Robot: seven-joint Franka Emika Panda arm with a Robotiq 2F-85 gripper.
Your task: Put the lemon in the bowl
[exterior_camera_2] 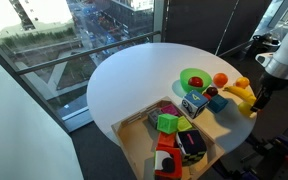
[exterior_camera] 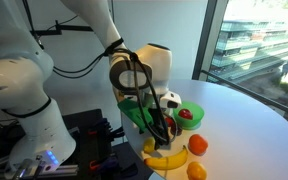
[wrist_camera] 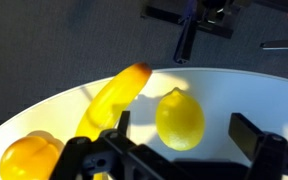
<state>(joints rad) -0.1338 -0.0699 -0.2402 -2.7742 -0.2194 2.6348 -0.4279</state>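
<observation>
Lemon [wrist_camera: 180,118] lies on white surface [wrist_camera: 274,100], just clear of banana [wrist_camera: 114,98] at its 10 o'clock; orange fruit [wrist_camera: 29,158] farther off at 8 o'clock. Tool [wrist_camera: 181,127] spread wide, holding nothing, fingers at lemon's 9 and 3 o'clock. Likely reason: closing would catch fruit across its narrow middle, with one finger slipped between lemon and banana. Bowl [exterior_camera_2: 185,73] sits well apart, so lift and carry not yet done.

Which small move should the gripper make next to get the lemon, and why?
Probably lower straight down, with jaws open. In the wrist view the lemon lies centred between the fingers of the open gripper, not yet gripped. The banana lies close beside it, so a sideways shift could catch that instead.
</observation>
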